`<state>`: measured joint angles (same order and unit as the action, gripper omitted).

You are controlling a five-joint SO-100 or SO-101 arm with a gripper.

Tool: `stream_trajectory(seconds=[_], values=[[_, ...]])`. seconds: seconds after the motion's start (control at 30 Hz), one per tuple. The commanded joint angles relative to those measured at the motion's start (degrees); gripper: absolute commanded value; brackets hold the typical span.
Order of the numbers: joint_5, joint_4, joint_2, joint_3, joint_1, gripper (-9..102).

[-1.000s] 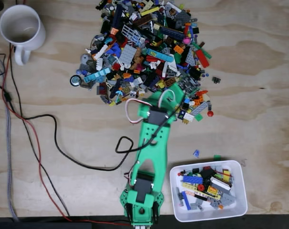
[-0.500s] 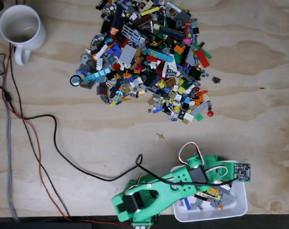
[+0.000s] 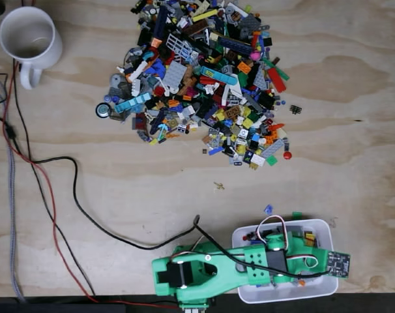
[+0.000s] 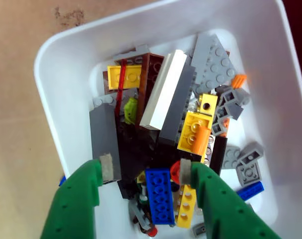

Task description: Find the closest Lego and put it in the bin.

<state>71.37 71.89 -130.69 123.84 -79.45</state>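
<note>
green arm folded low along the tabletop's [image 3: 354, 163] near edge, hand [image 4: 146, 172] spread apart, empty, above the smooth white bin [image 4: 66, 59] of studded bricks [image 4: 158, 196].

From above, the green arm [image 3: 214, 272] lies across the bottom edge of the plywood bench [image 3: 354, 143], reaching rightwards over the white bin [image 3: 249, 295], which holds mixed bricks. A big heap of Lego [image 3: 201, 75] is spread at top centre, well apart from the bin. A white mug [image 3: 29, 40] stands at top left. Black and red cables [image 3: 54, 195] trail down the left side.
</note>
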Motion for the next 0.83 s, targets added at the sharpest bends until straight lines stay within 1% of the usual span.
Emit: stream_trajectory(seconds=[0.0,0.07,0.17,0.27,0.4,0.43,0.53,0.63,0.8], values=[[-3.3,-2.9,-2.6,-6.2,9.1,20],[-4.6,-3.9,-3.1,-9.2,17.2,20],[-3.6,-4.7,-3.8,-12.2,29.4,20],[-3.5,-3.0,-2.4,-15.7,40.2,20],[-2.8,-3.3,-2.4,-15.1,52.7,20],[-3.0,-4.4,-3.0,-14.2,55.4,20],[-3.0,-5.6,-5.5,-10.7,62.3,20],[-4.0,-6.2,-6.9,-8.4,66.5,20],[-5.0,-6.2,-6.7,-7.2,68.8,20]])
